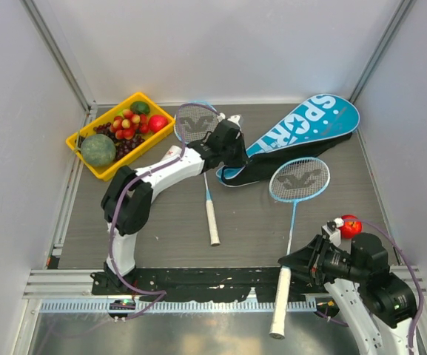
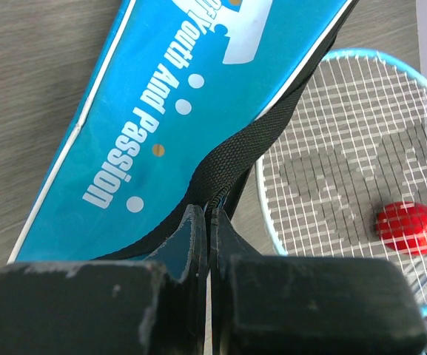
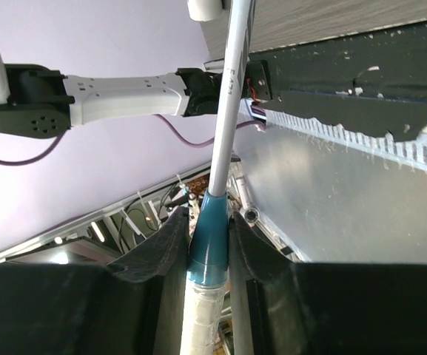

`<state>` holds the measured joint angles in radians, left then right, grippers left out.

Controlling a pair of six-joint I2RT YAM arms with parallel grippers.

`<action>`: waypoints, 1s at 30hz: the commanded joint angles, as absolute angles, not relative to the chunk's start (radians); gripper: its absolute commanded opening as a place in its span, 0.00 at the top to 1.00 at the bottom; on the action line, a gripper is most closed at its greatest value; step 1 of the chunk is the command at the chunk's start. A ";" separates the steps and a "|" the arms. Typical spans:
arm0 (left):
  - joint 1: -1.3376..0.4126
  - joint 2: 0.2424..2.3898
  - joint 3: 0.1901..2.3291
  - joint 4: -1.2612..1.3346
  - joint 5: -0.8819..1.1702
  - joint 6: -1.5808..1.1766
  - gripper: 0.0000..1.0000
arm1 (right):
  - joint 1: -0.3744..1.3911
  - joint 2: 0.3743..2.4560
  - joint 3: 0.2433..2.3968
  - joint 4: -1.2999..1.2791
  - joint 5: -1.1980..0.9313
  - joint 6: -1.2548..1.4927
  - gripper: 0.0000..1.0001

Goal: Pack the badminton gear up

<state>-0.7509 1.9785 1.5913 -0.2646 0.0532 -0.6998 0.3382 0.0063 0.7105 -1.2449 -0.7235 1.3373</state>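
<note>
The blue "SPORT" racket bag (image 1: 302,126) lies at the back right, its black-edged mouth facing the left arm. My left gripper (image 1: 234,151) (image 2: 212,218) is shut on that black edge (image 2: 235,159). One light-blue racket (image 1: 196,122) lies flat beside the left arm, its white handle (image 1: 213,229) pointing toward me. The second racket (image 1: 300,180) (image 2: 346,148) is held up off the table, right of centre, with its handle (image 1: 278,310) sticking out past the table's near edge. My right gripper (image 1: 291,262) (image 3: 212,244) is shut on it at the teal cone (image 3: 214,222) where shaft meets grip.
A yellow tray (image 1: 87,159) of fruit stands at the back left. A loose red apple (image 1: 350,225) (image 2: 408,227) sits by the right arm and shows through the second racket's strings. White walls close in the table on three sides.
</note>
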 commanded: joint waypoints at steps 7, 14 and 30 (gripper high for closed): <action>-0.752 1.829 1.465 -0.057 0.135 -0.756 1.00 | 0.337 -0.164 0.589 -0.824 -0.715 1.476 0.95; -0.773 1.799 1.376 -0.006 0.159 -0.764 1.00 | 0.337 -0.167 0.493 -0.692 -0.690 1.505 0.95; -0.801 1.698 1.206 0.100 0.227 -0.788 1.00 | 0.337 -0.048 0.120 -0.215 -0.655 1.579 0.95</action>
<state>-0.7975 1.7668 1.2423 0.0010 0.1795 -0.7788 0.3382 0.0063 0.1307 -0.4179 -0.6567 1.5864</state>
